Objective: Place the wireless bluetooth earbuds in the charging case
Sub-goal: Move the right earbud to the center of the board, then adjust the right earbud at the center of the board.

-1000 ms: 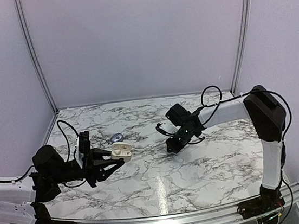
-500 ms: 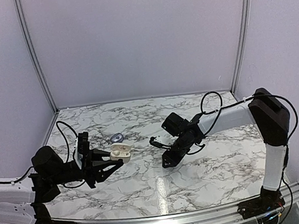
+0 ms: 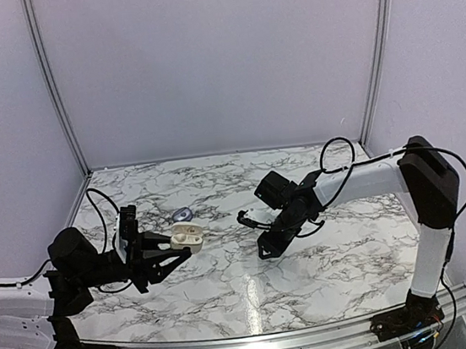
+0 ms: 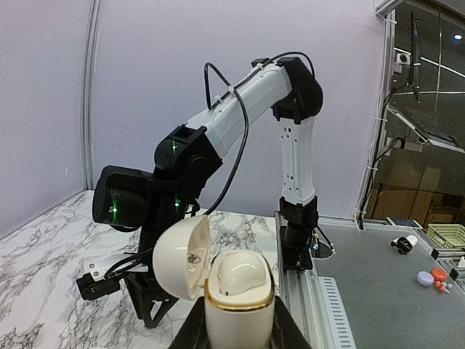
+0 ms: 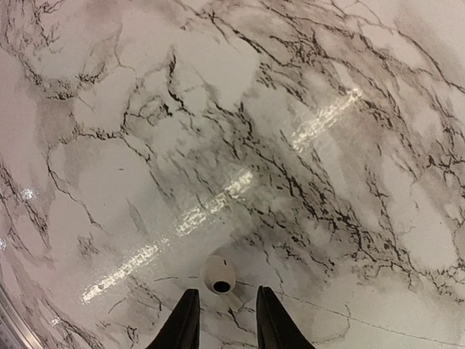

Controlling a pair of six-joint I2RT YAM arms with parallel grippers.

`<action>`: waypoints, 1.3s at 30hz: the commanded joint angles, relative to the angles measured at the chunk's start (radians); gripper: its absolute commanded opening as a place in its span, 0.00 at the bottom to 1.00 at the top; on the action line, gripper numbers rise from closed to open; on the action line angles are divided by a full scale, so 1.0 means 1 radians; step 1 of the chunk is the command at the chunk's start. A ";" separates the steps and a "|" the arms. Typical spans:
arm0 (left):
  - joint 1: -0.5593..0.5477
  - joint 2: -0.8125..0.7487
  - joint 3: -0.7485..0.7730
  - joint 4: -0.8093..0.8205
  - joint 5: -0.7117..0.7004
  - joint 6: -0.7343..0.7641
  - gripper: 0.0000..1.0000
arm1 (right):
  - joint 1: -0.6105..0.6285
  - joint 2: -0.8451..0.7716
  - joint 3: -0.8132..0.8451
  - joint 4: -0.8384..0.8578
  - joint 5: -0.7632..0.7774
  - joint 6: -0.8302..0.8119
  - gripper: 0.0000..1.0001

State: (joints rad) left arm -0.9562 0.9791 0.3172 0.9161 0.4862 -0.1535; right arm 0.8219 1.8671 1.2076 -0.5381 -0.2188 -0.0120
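Right gripper [image 5: 227,304] is seen with its fingers parted and nothing held between them. One of the wireless bluetooth earbuds [image 5: 219,277], a small whitish bud with a dark opening, is found lying on the marble table [image 5: 341,109] just beyond the fingertips, slightly off-centre in the gap. Picking it up is judged to be the step in hand.

For a clean grasp, the gap is best centred over the bud before any descent is made, so that neither fingertip lands on top of it. The close should be made low, near the tabletop, and gently, since so small and smooth a piece is likely to be squeezed out sideways.

Well apart to the left, the charging case [image 3: 188,235] is clamped in the left gripper [image 3: 172,244] with its lid swung open. In the left wrist view it appears cream-white with a gold rim. Whether the second bud is already seated in it cannot be told.

Against the frame a second ago, the right gripper is found nearer the front of the table, and its fingers are set wider. The left gripper and the case are unchanged in place.
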 commanded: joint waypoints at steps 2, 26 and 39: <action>0.005 -0.008 0.005 0.036 -0.005 0.003 0.00 | 0.001 -0.006 0.023 -0.010 0.026 -0.002 0.27; 0.017 -0.046 -0.009 0.007 -0.022 -0.011 0.00 | 0.015 -0.072 0.036 -0.062 0.071 0.007 0.27; 0.018 -0.068 -0.020 0.005 -0.024 -0.012 0.00 | 0.102 0.008 0.174 -0.205 0.167 0.032 0.31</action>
State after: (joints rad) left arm -0.9443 0.9398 0.3065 0.9077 0.4698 -0.1612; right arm 0.9077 1.8568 1.3529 -0.6998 -0.0940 -0.0074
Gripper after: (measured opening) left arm 0.237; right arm 0.316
